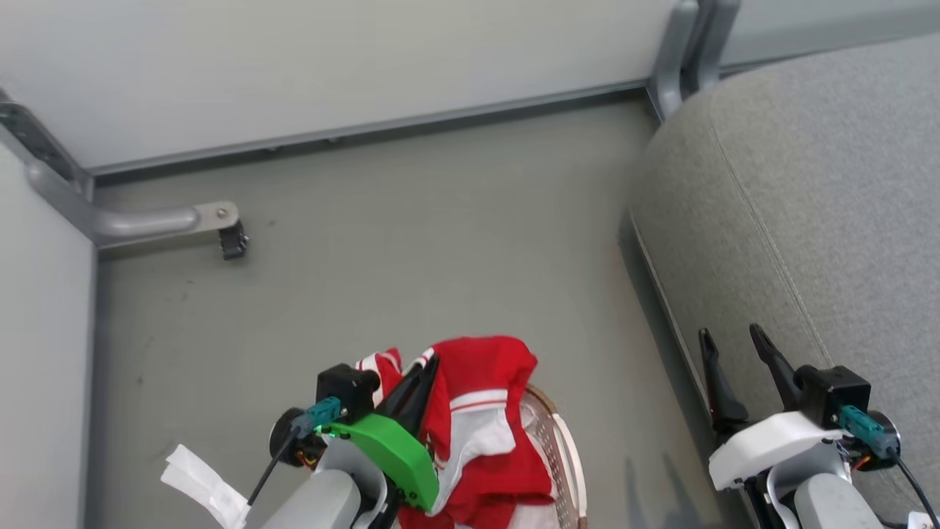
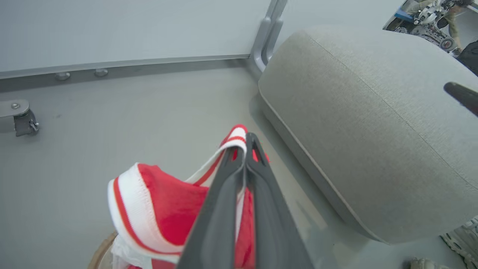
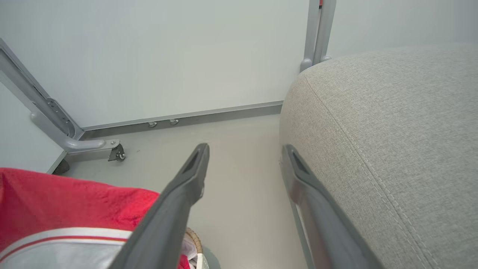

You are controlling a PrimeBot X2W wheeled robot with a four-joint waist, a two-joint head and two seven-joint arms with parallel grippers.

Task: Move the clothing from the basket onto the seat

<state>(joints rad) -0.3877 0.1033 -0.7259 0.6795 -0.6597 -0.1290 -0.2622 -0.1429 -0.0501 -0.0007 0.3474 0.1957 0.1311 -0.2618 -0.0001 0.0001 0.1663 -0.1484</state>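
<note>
Dark tapered jaws; green wrist cover [image 1: 389, 448] left, white wrist cover [image 1: 764, 444] right; teal connectors [image 1: 323, 413].

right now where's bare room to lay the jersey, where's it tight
The grey sofa seat is bare beyond the open right gripper. Floor between wall, caster foot and seat is bare too. Crowded: the basket, where the left gripper pinches the red jersey.

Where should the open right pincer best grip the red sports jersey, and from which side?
Probably the red jersey's white-striped fold, from the robot's right: it bulges free above the cream perforated basket's rim, facing the right pincer, while the left pincer holds the top trim.
</note>
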